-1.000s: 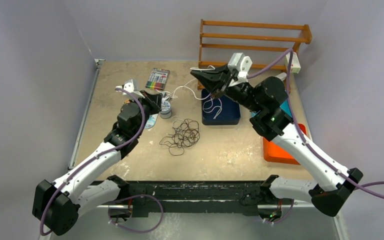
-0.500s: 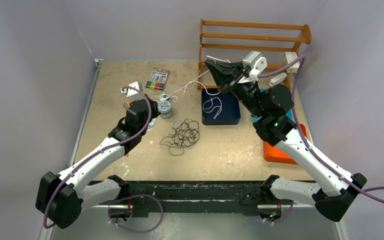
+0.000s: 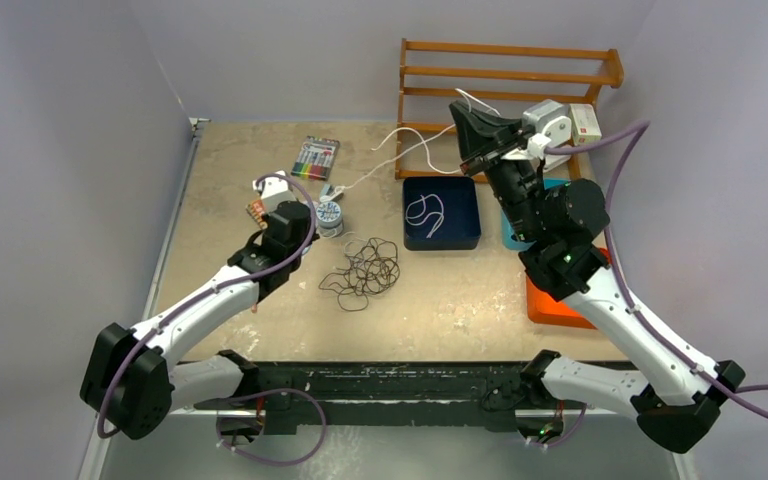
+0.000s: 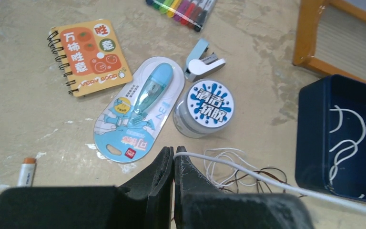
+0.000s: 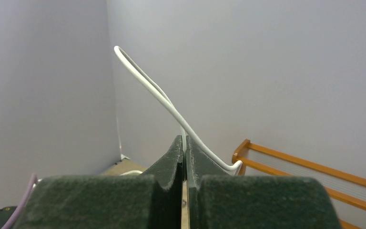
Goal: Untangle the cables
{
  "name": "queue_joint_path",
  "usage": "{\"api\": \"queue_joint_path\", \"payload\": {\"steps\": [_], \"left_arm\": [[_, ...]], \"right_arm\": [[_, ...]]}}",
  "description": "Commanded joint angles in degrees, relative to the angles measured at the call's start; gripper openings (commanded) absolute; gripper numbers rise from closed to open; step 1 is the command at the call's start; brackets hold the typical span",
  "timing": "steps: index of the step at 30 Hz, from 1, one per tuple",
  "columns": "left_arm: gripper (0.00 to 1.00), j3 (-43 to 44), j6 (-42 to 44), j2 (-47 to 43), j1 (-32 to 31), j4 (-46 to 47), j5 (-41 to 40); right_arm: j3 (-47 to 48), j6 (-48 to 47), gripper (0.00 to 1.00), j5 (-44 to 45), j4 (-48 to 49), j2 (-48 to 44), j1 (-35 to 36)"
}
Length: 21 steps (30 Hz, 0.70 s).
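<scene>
1. Readable stuff first. Just left of the dark blue square plastic tray (image 3: 460,225) there's a round clear jar (image 4: 204,109) whose lid has blue Chinese writing on it, 清洁软胶 as far as I can make out. Further left of the tray is an orange spiral-bound notebook (image 4: 89,56) printed 万柿胜意. Next to that is a blue correction-tape roller in its card pack (image 4: 136,112), but the small print is too tiny to read.
2. The left pincer (image 4: 174,152) is clamped shut on a thin white cable (image 4: 267,179), left of the tray and right by the jar.
3. The right pincer (image 5: 185,142) is also pinched shut on white cable. It's up in the air behind the tray's back right corner, with a loop poking up past the tips. From the top view, the white strand runs between the two pincers, past the tray's back left corner.
4. The dark brown-black cable tangle (image 3: 362,272) lies on the bench left of the tray, clear of both pincers. One more white cable curl (image 3: 424,212) sits inside the tray.
5. Room to move:
   - There's bare beige bench (image 3: 440,310) in front of the tray.
   - A wooden slatted rack (image 3: 510,75) stands behind it.
   - An orange tray (image 3: 542,300) sits to its right.
</scene>
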Motion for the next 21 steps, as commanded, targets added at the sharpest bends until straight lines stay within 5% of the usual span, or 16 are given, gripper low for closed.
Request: {"api": "queue_joint_path", "payload": {"steps": [1,21], "left_arm": [[0.0,3.1,0.8,1.2,0.4,-2.2,-4.0],[0.0,4.1,-1.2,4.3,0.5,-4.1,-6.0]], "right_arm": [[0.8,-3.5,0.0,5.4,4.3,-2.0,-0.1],[-2.3,-9.7,0.0,21.5,6.3,-7.5,-0.2]]}}
